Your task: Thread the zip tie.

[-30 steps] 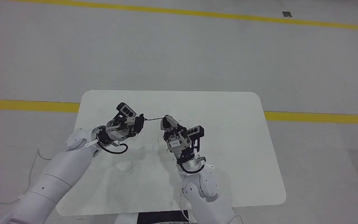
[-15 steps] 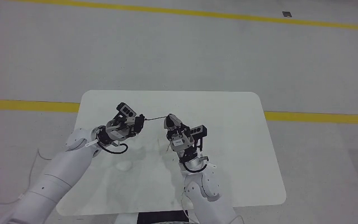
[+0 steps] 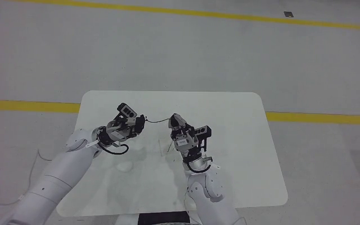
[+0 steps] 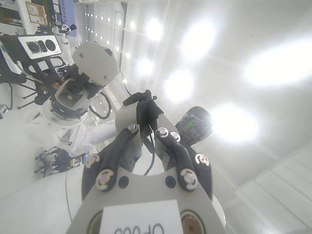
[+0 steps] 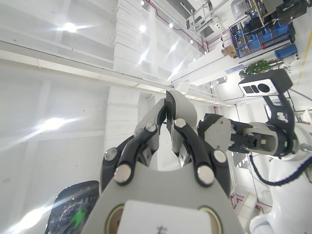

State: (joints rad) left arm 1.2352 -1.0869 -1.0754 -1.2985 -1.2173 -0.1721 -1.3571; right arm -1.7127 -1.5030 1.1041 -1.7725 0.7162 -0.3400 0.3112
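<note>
Both arms are raised over the white counter [image 3: 236, 112], their tips facing each other above its middle and well apart from its edges. The left pincer [image 3: 139, 120] is clamped on the zip tie [image 3: 157, 120], a thin black strap. In the left wrist view the strap runs up between the two closed fingers [image 4: 129, 115], and a short black end sticks out just past their tips. From there, in the top view, the tie spans the gap between the two arms in a nearly level line with a slight sag, held in the air and not touching the counter. Its far end meets the tips of the right pincer [image 3: 175, 119]. In the right wrist view that pincer's ribbed pads [image 5: 171, 105] are pressed together, so it appears to pinch the tie's other end, though the strap itself is hard to make out between the pads there. The two pincers stand near each other with only the tie linking them. Each wrist view shows the other arm's pincer farther off. A yellow stripe [image 3: 34, 105] runs across the grey floor beyond the counter.
</note>
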